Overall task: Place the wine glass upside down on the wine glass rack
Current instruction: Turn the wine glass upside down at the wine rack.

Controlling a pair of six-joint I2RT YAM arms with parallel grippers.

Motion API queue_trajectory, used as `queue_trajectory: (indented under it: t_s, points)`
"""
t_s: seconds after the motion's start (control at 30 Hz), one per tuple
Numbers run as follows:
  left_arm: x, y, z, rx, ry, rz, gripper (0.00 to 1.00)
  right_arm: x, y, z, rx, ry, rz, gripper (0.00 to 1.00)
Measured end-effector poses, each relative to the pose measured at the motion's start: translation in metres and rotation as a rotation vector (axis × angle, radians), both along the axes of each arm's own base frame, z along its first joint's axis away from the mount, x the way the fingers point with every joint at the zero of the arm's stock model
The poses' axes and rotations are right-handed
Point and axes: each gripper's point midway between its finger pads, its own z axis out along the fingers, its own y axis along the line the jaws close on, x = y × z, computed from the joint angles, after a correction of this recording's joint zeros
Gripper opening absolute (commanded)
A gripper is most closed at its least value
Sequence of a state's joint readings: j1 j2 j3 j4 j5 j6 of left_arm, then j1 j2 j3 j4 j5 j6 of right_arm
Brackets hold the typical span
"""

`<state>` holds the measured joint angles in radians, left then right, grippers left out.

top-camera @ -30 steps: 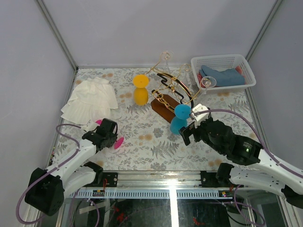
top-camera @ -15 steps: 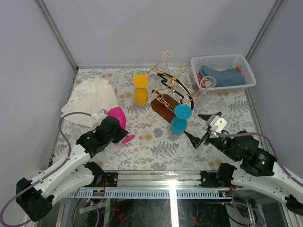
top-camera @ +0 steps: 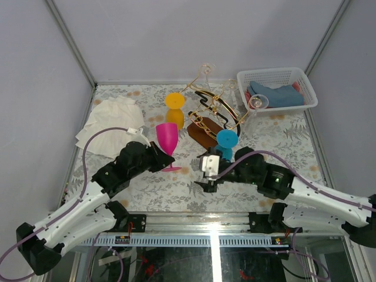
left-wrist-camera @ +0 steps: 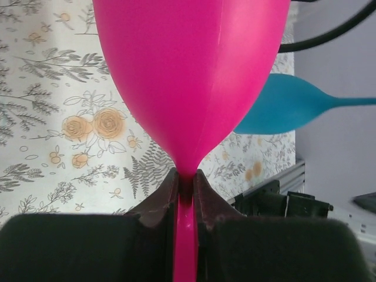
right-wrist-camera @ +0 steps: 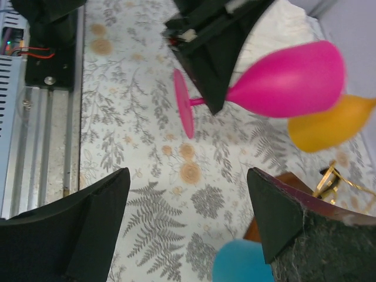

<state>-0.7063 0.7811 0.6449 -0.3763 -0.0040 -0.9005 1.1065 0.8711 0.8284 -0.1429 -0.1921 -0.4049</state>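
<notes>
left claw point(left-wrist-camera: 185, 183) pinches pink wine glass point(left-wrist-camera: 188, 76) stem (bowl up) | right claw point(right-wrist-camera: 188, 176) spread | foot: right wrist view, not left

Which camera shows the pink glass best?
The right wrist view: the pink glass appears whole, with bowl, stem and foot. The top external view shows it small; the left wrist view shows only its bowl and stem, close up.

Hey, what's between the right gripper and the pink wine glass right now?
Only bare floral tablecloth; the right wrist view shows it between the open right gripper and the pink wine glass.
</notes>
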Motion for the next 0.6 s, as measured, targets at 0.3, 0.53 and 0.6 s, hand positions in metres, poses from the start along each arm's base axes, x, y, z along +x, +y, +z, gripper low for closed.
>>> queue_trajectory:
  t_s: [0.3, 0.53, 0.6]
  points:
    - [-0.013, -0.006, 0.024, -0.061, -0.076, -0.092, 0.0, -0.012, 0.057, -0.033, -0.062, -0.047, 0.079, 0.71]
    - [-0.021, -0.009, 0.033, -0.097, -0.092, -0.13, 0.0, -0.006, 0.074, -0.044, -0.058, -0.037, 0.06, 0.48]
    - [-0.022, -0.009, 0.035, -0.103, -0.096, -0.135, 0.0, -0.005, 0.078, -0.05, -0.066, -0.029, 0.055, 0.43]
